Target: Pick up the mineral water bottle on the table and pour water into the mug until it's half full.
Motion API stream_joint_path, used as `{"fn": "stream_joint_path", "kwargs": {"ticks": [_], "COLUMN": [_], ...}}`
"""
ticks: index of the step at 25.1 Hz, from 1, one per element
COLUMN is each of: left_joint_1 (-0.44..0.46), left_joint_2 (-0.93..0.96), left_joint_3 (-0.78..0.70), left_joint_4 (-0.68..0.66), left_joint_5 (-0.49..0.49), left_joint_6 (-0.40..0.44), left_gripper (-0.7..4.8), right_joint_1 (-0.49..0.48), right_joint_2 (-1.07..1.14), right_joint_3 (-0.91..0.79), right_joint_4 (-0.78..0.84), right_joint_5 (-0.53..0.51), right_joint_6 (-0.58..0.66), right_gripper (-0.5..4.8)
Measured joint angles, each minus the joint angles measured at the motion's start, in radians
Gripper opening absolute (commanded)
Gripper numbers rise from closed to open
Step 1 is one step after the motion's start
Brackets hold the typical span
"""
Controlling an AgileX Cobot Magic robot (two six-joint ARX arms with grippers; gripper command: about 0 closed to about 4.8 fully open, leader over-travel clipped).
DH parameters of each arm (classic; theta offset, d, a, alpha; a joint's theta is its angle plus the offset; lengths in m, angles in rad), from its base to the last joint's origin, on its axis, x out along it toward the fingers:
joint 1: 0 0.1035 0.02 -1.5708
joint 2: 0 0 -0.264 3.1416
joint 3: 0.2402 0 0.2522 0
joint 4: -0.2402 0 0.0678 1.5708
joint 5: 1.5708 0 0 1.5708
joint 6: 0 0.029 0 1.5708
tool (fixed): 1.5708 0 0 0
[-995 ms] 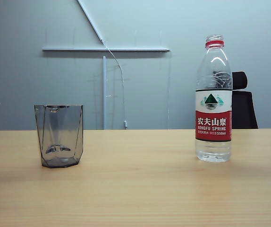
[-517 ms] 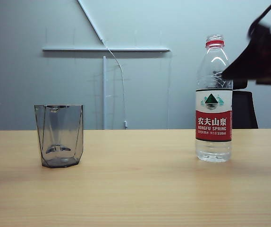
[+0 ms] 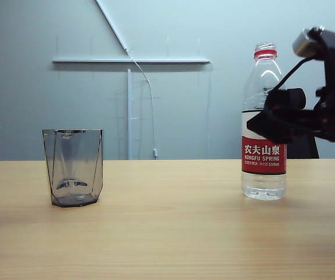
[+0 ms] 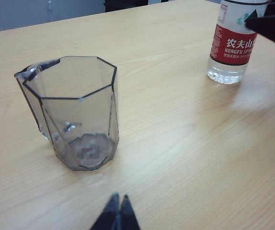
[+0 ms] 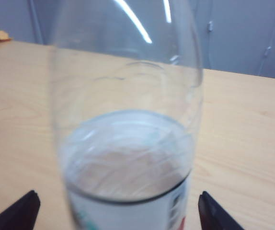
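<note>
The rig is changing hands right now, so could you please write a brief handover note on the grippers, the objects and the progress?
Right gripper: open, its fingers either side of the mineral water bottle at label height, not closed on it.
Left gripper: shut, empty, low over the table near the mug.
Bottle: upright on the table's right, no cap visible, partly filled.
Mug: upright on the left, no water visible in it.
Done: the approach to the bottle.
Left: grasp, lift, carry to the mug, pour until half full.

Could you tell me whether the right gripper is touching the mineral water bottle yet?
Apart. In the right wrist view, the right gripper is open, its fingertips on either side of the mineral water bottle with table visible in each gap.
</note>
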Motion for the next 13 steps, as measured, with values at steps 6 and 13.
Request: {"fn": "stream_joint_path", "kwargs": {"ticks": [6,13], "left_joint_1": [0.000,0.000], "left_joint_2": [0.000,-0.001], "left_joint_3": [0.000,0.000], "left_joint_4": [0.000,0.000], "left_joint_5": [0.000,0.000], "left_joint_6": [0.000,0.000], "left_gripper": [-0.02,-0.02], "right_joint_1": [0.000,-0.001], "right_joint_2": [0.129,0.153], "right_joint_3": [0.083,0.126], "right_joint_4": [0.037,0.037], "right_joint_5": [-0.028,-0.022], "right_joint_6": [0.014,0.035], "right_gripper": [4.79,3.41]}}
